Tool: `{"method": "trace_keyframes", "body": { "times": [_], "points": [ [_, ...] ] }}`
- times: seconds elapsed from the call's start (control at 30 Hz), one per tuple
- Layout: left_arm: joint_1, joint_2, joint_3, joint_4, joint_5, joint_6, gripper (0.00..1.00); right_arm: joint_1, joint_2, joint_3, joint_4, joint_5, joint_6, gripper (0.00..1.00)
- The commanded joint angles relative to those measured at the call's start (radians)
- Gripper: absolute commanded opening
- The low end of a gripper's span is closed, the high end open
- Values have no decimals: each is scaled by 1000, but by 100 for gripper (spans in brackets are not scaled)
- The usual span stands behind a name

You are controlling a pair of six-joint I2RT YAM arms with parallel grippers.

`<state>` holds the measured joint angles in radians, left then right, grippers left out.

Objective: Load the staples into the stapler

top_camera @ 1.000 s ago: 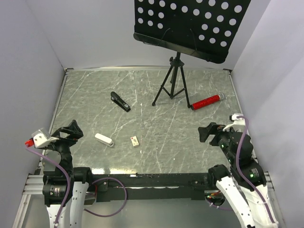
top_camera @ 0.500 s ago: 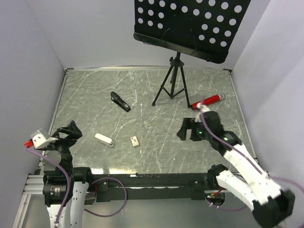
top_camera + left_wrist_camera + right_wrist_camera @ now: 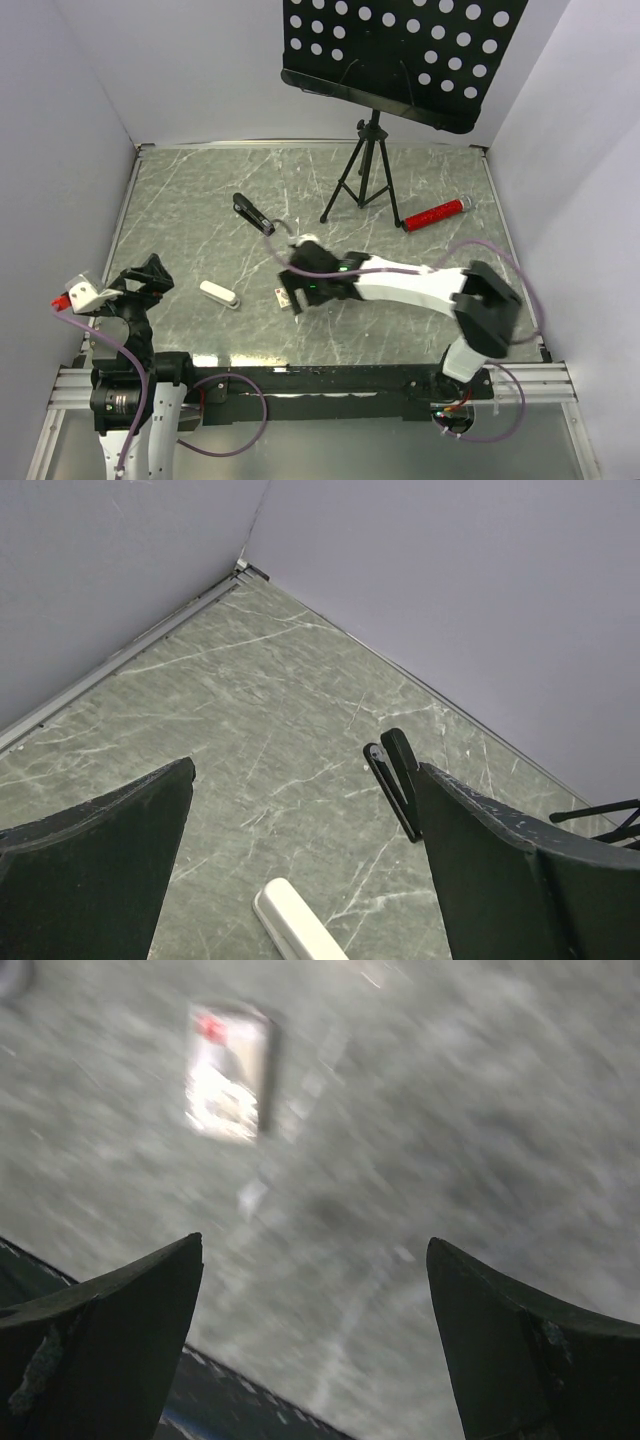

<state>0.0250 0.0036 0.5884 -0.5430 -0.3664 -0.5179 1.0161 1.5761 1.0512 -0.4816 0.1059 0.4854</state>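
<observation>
Staples are in view as a small tan-and-white box. At the near left corner of the worktop the left pincer is hovering with its fingers spread wide and empty. Just beyond it a white stapler-shaped bar is lying flat. The right pincer, likewise spread and empty, is hanging just beside the tan-and-white box. Farther back the black stapler is lying on the worktop, well apart from both pincers, near a tripod stand.
</observation>
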Motion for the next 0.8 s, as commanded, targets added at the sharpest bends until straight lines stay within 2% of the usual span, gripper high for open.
{"method": "trace_keyframes", "body": {
  "times": [0.0, 0.2, 0.47, 0.63, 0.77],
  "points": [
    [6, -40, 7, 23, 18, -2, 97, 71, 160, 198, 2, 113, -10, 100],
    [1, -39, 7, 25, 23, -4, 97, 111, 350, 372, -67, 143, -5, 99],
    [-16, -30, 7, 26, 29, -2, 97, 124, 473, 440, -112, 161, -19, 87],
    [-17, -22, 7, 29, 40, -1, 97, 121, 460, 395, -91, 166, -57, 74],
    [-17, -20, 7, 29, 40, -2, 97, 121, 447, 366, -83, 179, -94, 57]
  ]
}}
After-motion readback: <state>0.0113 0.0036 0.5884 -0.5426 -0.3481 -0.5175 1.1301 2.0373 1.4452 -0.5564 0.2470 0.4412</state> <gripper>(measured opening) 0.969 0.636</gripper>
